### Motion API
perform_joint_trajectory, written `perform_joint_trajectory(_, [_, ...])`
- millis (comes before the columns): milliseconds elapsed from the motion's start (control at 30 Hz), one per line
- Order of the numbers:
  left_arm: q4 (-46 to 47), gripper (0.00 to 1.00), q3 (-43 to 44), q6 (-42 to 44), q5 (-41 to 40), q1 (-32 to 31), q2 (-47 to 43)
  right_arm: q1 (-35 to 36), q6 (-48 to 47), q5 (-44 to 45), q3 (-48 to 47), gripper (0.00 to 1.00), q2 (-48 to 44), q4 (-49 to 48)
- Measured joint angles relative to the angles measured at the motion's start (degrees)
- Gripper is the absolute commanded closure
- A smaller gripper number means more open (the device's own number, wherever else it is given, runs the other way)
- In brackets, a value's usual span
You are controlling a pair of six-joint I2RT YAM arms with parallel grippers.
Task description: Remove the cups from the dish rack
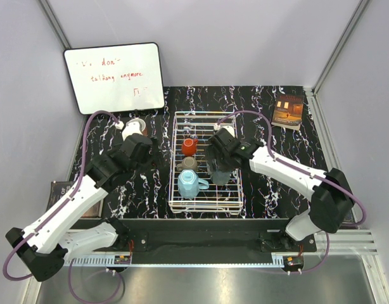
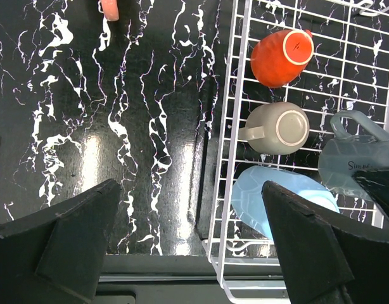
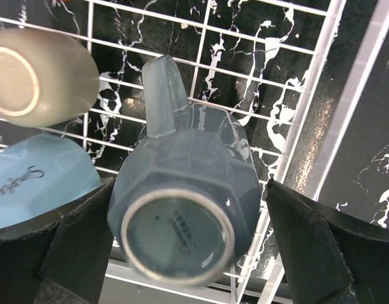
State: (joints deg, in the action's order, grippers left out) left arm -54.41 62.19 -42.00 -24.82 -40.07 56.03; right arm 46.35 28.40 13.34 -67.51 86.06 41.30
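Right wrist: wide-spread pincer (image 3: 189, 190) flanks upside-down dark grey mug (image 3: 204, 149)

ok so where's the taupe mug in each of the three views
top external: taupe mug just left of centre, between the red mug and the light blue mug.
left wrist: right of centre, base showing, handle pointing left.
right wrist: top left corner, base showing.
shared landmark: the light blue mug sits right beside it in the wrist views too.
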Motion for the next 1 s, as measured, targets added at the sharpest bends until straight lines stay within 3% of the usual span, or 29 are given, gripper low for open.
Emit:
perform_joint_trajectory(300, [0.0,0.01,0.0,-0.1,0.1,-0.3,0.0,0.0,-0.1,-0.8,0.0,0.0,3.9,-0.1])
perform_joint_trajectory(1000, [0.3,0.01,0.1,0.1,-0.1,-1.2,1.2,0.0,-0.3,-0.1,-0.2,0.0,0.2,0.5])
